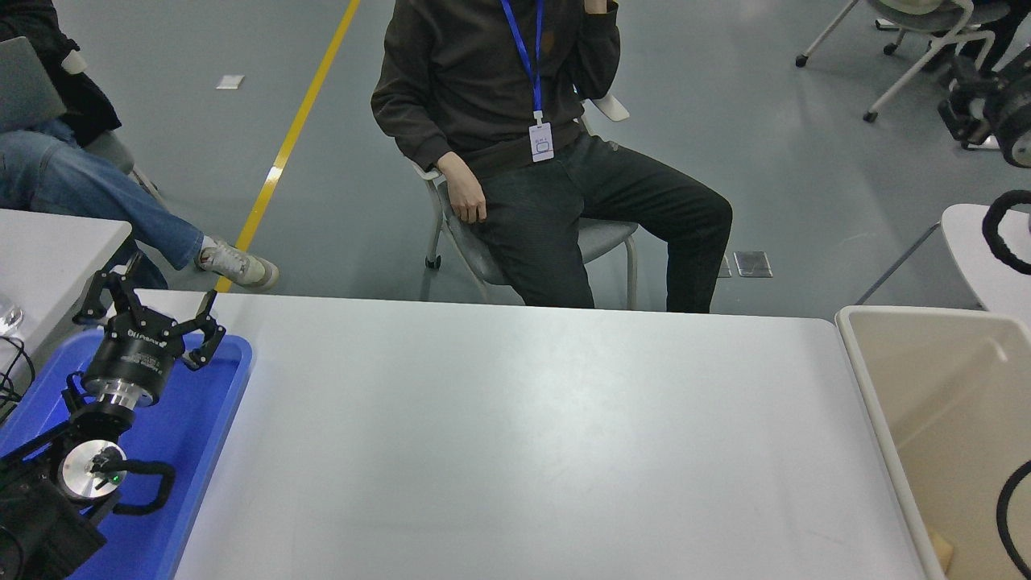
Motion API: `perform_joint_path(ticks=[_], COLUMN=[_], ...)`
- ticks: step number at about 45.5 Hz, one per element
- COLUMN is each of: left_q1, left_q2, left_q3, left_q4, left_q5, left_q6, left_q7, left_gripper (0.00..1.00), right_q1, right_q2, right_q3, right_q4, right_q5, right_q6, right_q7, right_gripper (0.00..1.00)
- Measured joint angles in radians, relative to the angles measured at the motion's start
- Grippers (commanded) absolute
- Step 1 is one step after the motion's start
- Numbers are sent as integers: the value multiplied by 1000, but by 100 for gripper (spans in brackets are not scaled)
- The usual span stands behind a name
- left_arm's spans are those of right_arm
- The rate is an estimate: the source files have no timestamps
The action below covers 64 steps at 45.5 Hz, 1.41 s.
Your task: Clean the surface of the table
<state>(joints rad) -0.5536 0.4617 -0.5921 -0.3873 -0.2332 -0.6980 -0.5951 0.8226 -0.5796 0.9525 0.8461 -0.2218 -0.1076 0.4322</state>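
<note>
The table surface [523,443] is a wide matte white-grey top with rounded corners, and nothing lies on its open part. My left gripper [157,292] is parked at the lower left above the blue tray, open and empty. My right arm is raised high at the right edge. Its black wrist and gripper [970,105] show at the top right, well above the table and partly cut off by the frame. Black cable loops of that arm show lower at the right edge.
A blue plastic tray [205,451] lies at the table's left end. A beige bin [878,403] stands at the right end with something tan in its bottom corner. A person [523,161] sits on a chair at the far side. A smaller white table [48,250] stands to the left.
</note>
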Motion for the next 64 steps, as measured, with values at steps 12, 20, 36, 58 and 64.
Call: perform_joint_path(ticks=[12,20,36,58,64], left_q1=[0,0,0,0,0], left_q2=[0,0,0,0,0], left_q3=[0,0,0,0,0], left_q4=[0,0,0,0,0], left_q5=[0,0,0,0,0], left_q6=[0,0,0,0,0], left_q7=[0,0,0,0,0], left_gripper=[100,100,100,100,100], right_q1=[-142,-219,-316,-348,-350], right_q2=[88,144,187,196,197], right_q3=[19,22,-23,-113,-114], right_q4=[17,20,19,6,5], right_q5=[-2,-3,-9,-10,-10], right_q6=[-3,-3,3,7,8], right_q7=[81,106,119,121,121], right_gripper=[99,99,99,99,99])
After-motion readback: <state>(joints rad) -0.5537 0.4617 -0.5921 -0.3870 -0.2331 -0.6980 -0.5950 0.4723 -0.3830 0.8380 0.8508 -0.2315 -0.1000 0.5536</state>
